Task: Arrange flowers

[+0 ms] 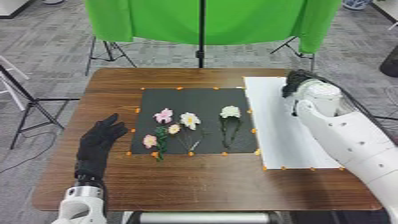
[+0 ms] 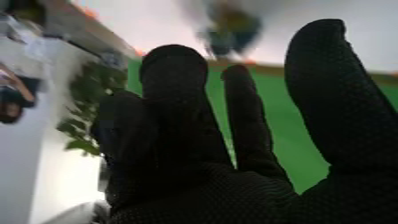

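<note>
The right hand point(image 1: 299, 82) is at the far end of the white sheet point(image 1: 275, 120), away from the flowers. In the right wrist view the hand point(image 2: 191, 145) has straight, spread fingers with nothing between them. The left hand point(image 1: 98, 137) rests open to the left of the black mat point(image 1: 206, 102). On that mat lie an upper pink flower point(image 1: 163, 116), a white flower point(image 1: 190, 120), a small pale flower point(image 1: 174, 129), a lower pink flower point(image 1: 150, 141) with green leaves, and, set apart on the right, a cream flower point(image 1: 230, 112) with its stem toward the robot.
Orange tape marks edge the mat and sheet on the brown table point(image 1: 124, 180). A green backdrop point(image 1: 160, 22) hangs behind the far edge. A blurred, yellowish and dark thing point(image 2: 229, 30) shows beyond the right fingers; I cannot tell what it is.
</note>
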Robot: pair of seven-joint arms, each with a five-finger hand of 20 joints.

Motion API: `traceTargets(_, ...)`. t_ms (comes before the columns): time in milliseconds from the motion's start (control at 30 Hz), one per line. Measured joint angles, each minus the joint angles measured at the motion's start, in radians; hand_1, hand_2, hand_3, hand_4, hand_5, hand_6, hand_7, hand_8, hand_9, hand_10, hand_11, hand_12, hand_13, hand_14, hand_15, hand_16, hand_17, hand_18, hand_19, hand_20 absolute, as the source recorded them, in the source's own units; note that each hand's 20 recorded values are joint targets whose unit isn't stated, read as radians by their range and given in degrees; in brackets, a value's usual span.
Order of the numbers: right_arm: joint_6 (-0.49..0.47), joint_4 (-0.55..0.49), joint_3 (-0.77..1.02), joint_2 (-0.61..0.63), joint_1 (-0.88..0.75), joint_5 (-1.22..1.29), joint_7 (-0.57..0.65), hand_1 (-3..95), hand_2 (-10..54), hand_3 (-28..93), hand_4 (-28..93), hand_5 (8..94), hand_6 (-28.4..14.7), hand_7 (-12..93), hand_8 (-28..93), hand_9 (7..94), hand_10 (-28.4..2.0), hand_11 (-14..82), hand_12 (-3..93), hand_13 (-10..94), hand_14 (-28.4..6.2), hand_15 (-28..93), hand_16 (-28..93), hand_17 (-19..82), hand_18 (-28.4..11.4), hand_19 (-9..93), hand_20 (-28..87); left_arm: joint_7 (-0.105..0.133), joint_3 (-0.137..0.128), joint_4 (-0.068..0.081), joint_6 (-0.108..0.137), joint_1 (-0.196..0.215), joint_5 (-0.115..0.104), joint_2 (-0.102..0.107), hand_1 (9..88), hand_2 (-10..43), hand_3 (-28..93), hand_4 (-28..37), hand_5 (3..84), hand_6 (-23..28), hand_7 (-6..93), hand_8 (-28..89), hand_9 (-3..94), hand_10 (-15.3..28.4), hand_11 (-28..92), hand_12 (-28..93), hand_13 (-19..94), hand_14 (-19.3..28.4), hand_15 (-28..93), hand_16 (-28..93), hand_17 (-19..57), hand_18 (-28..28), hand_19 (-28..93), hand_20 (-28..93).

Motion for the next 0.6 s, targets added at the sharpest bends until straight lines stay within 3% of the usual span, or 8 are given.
traceTargets(133, 0.042, 0.054, 0.008, -0.014, -0.010, 0.007, -0.005, 46.8, -9.5, 71, -23, 55.6, 5.5, 19, -13, 66.3, -12.0, 14.6, 17.4, 83, -3.9, 66, 28, 60, -13.3, 93, 53, 0.000, 0.000, 0.001, 0.000, -0.002, 0.000, 0.000, 21.7, 4.9, 69, -28.3, 45.9, 5.0, 11.6, -7, 46.0, 14.1, 22, 11, 34, 18.7, 34, -4, 0.6, 13.5, 16, 18)
traceTargets(267, 0.161, 0.060, -0.003, -0.011, -0.029, -0.001, -0.025, 58.0, -9.5, 61, -22, 76.1, 3.8, 24, 2, 87.4, -8.5, 7.0, 33.5, 89, -1.9, 66, 30, 66, -12.2, 93, 59, 0.000, 0.000, 0.001, 0.000, -0.002, 0.000, 0.000, 21.7, 4.8, 69, -28.3, 45.9, 5.0, 11.6, -7, 46.1, 14.0, 22, 11, 34, 18.7, 34, -5, 0.6, 13.5, 16, 18)
traceTargets(433, 0.407, 0.069, -0.060, 0.003, -0.060, -0.021, -0.065, 59.4, -9.5, 61, -22, 79.7, 3.1, 24, 4, 91.3, -7.3, 8.1, 36.3, 91, -1.0, 66, 31, 68, -11.7, 93, 61, 0.000, 0.000, 0.002, -0.001, -0.002, 0.000, -0.002, 21.6, 4.8, 69, -28.3, 45.9, 5.0, 11.7, -6, 46.1, 14.1, 22, 11, 34, 18.8, 34, -4, 0.5, 13.5, 16, 18)
traceTargets(600, 0.459, -0.059, -0.010, 0.041, -0.163, -0.017, -0.073, 59.6, -9.5, 61, -22, 80.2, 2.8, 24, 4, 91.8, -7.4, 7.9, 37.4, 91, -0.8, 66, 31, 68, -11.7, 93, 62, 0.000, 0.000, 0.003, -0.001, -0.004, 0.000, -0.002, 21.7, 4.8, 69, -28.3, 45.9, 5.0, 11.6, -7, 46.1, 14.0, 22, 11, 34, 18.8, 34, -4, 0.5, 13.5, 16, 18)
